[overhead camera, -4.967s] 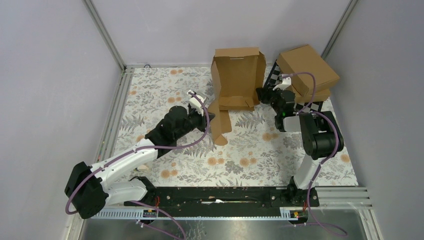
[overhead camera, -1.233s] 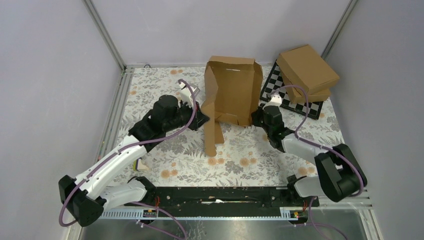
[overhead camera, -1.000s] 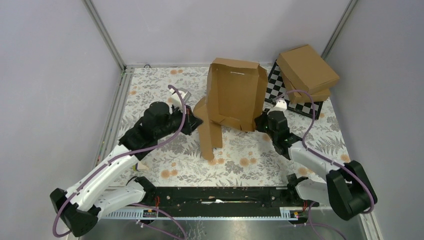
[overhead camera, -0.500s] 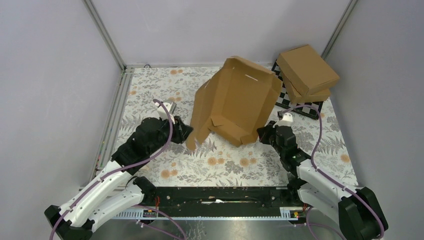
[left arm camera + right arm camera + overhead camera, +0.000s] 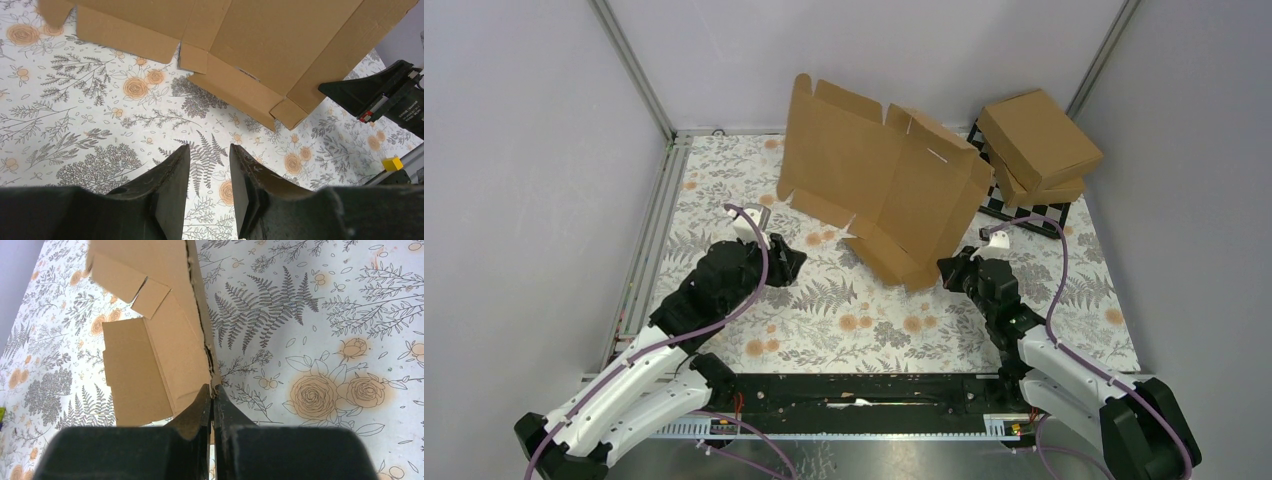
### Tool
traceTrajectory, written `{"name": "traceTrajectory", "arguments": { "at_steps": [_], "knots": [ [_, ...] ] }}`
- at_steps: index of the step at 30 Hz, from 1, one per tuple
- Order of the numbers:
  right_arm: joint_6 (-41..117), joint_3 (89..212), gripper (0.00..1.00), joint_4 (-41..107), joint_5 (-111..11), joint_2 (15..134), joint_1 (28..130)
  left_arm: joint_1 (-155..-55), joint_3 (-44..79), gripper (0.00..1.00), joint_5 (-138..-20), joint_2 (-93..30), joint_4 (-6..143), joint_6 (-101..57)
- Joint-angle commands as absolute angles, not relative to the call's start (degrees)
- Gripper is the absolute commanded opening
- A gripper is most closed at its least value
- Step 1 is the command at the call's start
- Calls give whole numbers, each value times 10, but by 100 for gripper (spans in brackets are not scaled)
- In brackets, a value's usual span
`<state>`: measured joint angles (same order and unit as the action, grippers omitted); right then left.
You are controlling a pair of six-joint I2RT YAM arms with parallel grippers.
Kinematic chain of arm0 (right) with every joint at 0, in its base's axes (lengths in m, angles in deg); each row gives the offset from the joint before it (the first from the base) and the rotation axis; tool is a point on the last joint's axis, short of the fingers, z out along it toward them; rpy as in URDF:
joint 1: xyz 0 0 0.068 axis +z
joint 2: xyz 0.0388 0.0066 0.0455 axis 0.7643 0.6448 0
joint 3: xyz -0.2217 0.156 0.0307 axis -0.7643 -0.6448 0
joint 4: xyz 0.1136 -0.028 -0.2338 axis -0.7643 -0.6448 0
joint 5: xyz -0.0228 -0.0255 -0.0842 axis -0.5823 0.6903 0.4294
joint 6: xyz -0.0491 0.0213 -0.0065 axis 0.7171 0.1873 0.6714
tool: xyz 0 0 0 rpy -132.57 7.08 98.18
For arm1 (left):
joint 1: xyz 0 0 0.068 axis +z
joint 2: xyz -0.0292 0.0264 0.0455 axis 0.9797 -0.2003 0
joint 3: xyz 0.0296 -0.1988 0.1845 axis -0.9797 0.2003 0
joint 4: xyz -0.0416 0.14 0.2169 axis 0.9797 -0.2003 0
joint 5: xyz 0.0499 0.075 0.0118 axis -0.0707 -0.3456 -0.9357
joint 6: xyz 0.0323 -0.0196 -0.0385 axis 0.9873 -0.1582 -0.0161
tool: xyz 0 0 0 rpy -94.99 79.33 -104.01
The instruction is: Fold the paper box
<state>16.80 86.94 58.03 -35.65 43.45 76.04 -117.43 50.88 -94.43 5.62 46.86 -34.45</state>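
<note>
The right fingers (image 5: 200, 410), pressed together, pinch the near lower corner of the paper box (image 5: 894, 190). Beyond them the blank rises tilted, its long axis running leftward. The left fingers (image 5: 170, 185) are apart and empty, and its free edge lies ahead of them, untouched.

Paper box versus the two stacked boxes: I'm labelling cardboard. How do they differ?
The paper box is an opened-out blank with loose flaps; the stacked boxes are closed up. The paper box stands tilted, gripped by the right pincer; the stacked boxes lie untouched. Both are brown cardboard.
</note>
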Motion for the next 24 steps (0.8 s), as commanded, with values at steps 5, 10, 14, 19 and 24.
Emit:
{"name": "traceTrajectory", "arguments": {
  "at_steps": [5, 10, 14, 19, 24],
  "knots": [
    [184, 873, 0, 618, -357, 430, 764, -1175, 491, 45, -977, 58, 511, -342],
    [187, 873, 0, 617, -355, 426, 764, -1170, 465, 59, -987, 34, 500, -358],
    [188, 871, 0, 616, -356, 426, 764, -1150, 447, 72, -989, -7, 525, -365],
    [185, 873, 0, 615, -361, 430, 764, -1089, 446, 83, -907, -100, 653, -384],
    [185, 881, 0, 594, -359, 423, 764, -1022, 396, 99, -830, -253, 773, -376]
  ]
}}
